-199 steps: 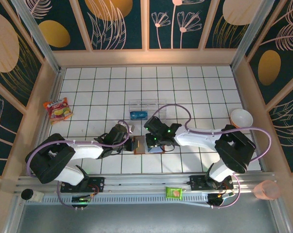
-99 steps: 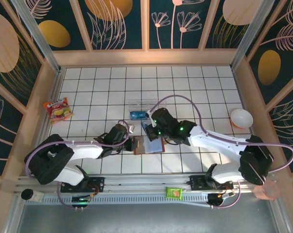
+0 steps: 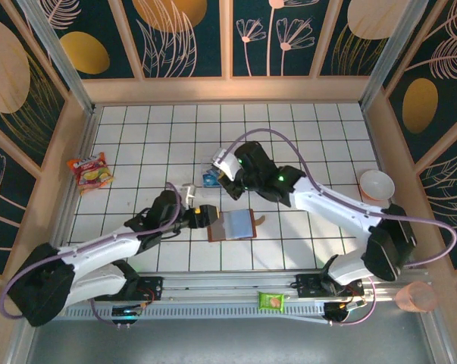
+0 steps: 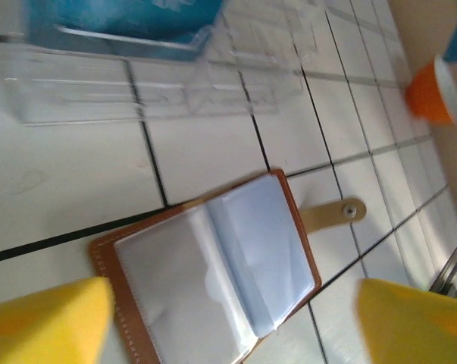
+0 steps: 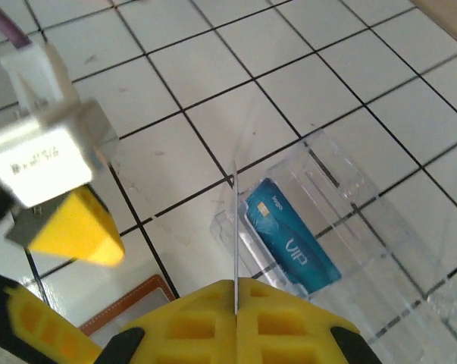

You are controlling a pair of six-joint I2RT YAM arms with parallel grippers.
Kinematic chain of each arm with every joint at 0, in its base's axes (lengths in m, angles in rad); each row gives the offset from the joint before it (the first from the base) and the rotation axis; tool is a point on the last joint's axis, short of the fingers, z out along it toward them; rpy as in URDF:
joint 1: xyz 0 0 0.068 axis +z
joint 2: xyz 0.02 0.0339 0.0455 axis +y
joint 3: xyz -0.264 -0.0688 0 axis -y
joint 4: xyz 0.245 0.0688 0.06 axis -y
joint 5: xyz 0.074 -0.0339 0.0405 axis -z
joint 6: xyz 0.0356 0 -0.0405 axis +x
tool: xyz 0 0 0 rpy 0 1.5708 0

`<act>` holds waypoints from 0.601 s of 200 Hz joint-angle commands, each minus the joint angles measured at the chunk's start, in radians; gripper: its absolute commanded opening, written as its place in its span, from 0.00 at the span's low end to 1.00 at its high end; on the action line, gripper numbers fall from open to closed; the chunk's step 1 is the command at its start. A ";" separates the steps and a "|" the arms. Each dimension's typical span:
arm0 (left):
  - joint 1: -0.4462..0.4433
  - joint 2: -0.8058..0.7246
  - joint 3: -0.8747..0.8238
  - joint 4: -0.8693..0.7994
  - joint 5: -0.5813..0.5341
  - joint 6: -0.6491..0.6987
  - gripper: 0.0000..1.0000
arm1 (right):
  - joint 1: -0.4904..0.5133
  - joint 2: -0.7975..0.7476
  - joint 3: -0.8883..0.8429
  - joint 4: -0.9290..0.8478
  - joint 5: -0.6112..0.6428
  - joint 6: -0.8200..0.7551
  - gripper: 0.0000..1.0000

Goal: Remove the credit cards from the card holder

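Fixed camera, above and behind my bases, looks down on the whole white tiled worktop (image 3: 311,121). My left wrist camera sits close over the brown leather card holder (image 4: 213,265). My right wrist camera looks down on the clear plastic box (image 5: 342,197). Both wrist views share holder and box.

The card holder (image 4: 213,277) lay open on the bench (image 4: 61,182), its tab (image 4: 334,214) out, between the wide-apart yellow fingers (image 4: 46,322); beyond it a clear box (image 4: 213,98) held a blue card (image 4: 122,15).
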 commanded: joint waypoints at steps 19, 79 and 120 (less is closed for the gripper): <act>0.083 -0.135 -0.081 -0.105 0.029 -0.059 0.99 | -0.023 0.169 0.221 -0.261 -0.092 -0.305 0.00; 0.090 -0.200 -0.044 -0.283 -0.092 -0.038 0.99 | -0.041 0.396 0.466 -0.437 -0.027 -0.490 0.00; 0.090 -0.206 -0.024 -0.325 -0.134 -0.035 0.99 | -0.044 0.469 0.499 -0.466 0.012 -0.564 0.00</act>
